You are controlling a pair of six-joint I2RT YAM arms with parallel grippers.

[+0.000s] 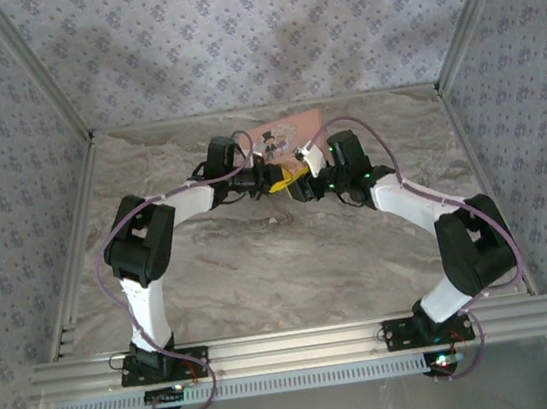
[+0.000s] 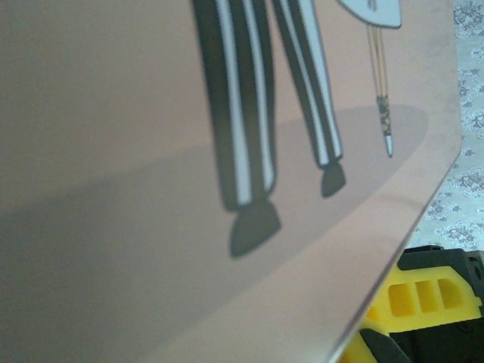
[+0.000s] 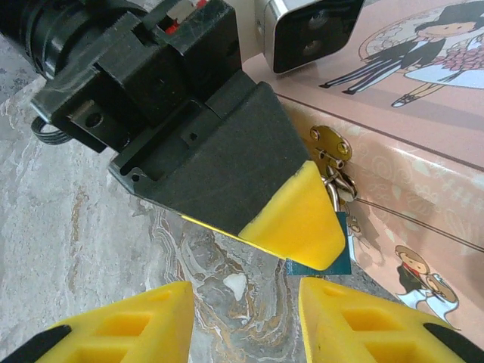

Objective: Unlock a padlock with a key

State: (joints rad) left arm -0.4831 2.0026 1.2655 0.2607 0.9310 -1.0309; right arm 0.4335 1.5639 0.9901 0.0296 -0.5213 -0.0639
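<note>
The pink tin [image 3: 423,144] with a cartoon couple stands at the back of the marble table [image 3: 68,227]. From its gold hasp [image 3: 330,144] hangs the tiny teal padlock [image 3: 342,259]. My left gripper [image 3: 306,227] is shut on the padlock, its yellow fingertips covering most of it. My right gripper [image 3: 246,325] is open just below, with bare marble between its yellow fingers [image 3: 128,325]. In the top view both grippers, left [image 1: 278,177] and right [image 1: 294,184], meet in front of the tin [image 1: 284,130]. The key is hidden.
The left wrist view looks close along the tin's lid [image 2: 151,113], with a finger of the right gripper [image 2: 431,295] past its corner. Patterned walls [image 1: 250,26] enclose the table, and an aluminium rail [image 1: 292,343] runs along its near edge.
</note>
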